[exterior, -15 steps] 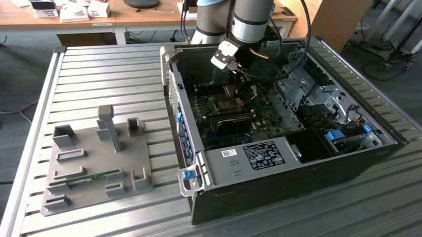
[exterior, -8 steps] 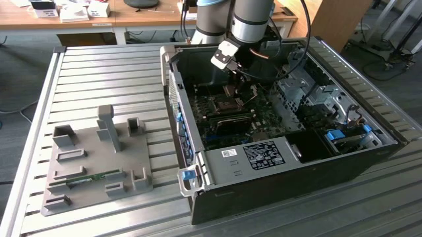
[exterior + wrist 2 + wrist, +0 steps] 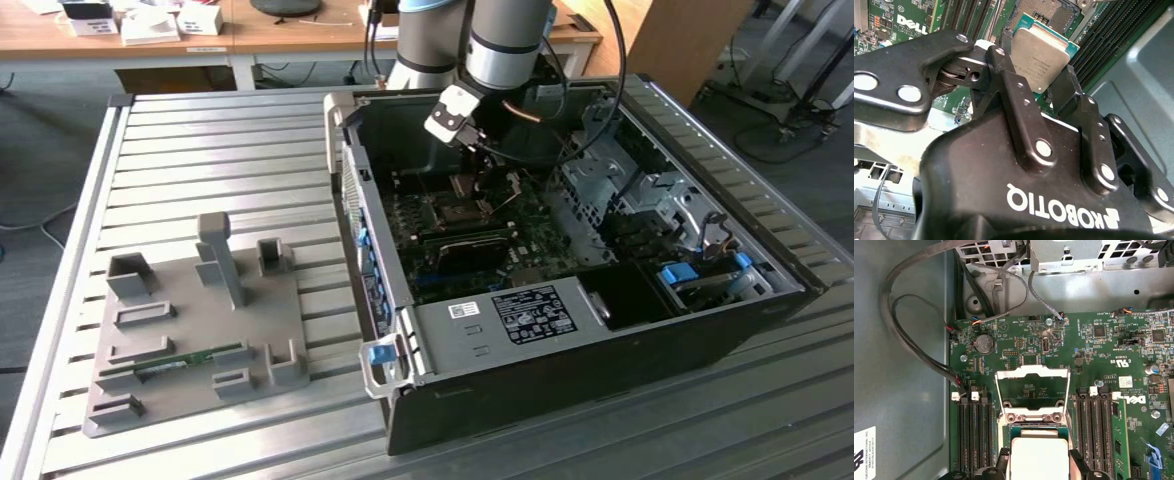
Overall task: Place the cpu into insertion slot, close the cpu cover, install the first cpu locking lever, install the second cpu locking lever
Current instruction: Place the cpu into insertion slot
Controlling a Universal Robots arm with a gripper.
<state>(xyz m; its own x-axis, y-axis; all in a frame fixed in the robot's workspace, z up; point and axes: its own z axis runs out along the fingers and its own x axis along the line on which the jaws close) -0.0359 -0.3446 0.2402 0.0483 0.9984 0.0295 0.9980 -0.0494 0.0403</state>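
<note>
My gripper is shut on the cpu, a flat square chip with a pale silvery face, its black fingers clamping two opposite edges. The cpu hangs just above the insertion slot on the green board. The cpu cover, a thin silvery frame, stands swung open beyond the slot. In the exterior view the gripper reaches down inside the open computer case, over the socket area.
Rows of black memory slots flank the socket on both sides. Grey and black cables loop along the case wall. On the slatted table, at the exterior view's left, a grey fixture plate holds a memory stick.
</note>
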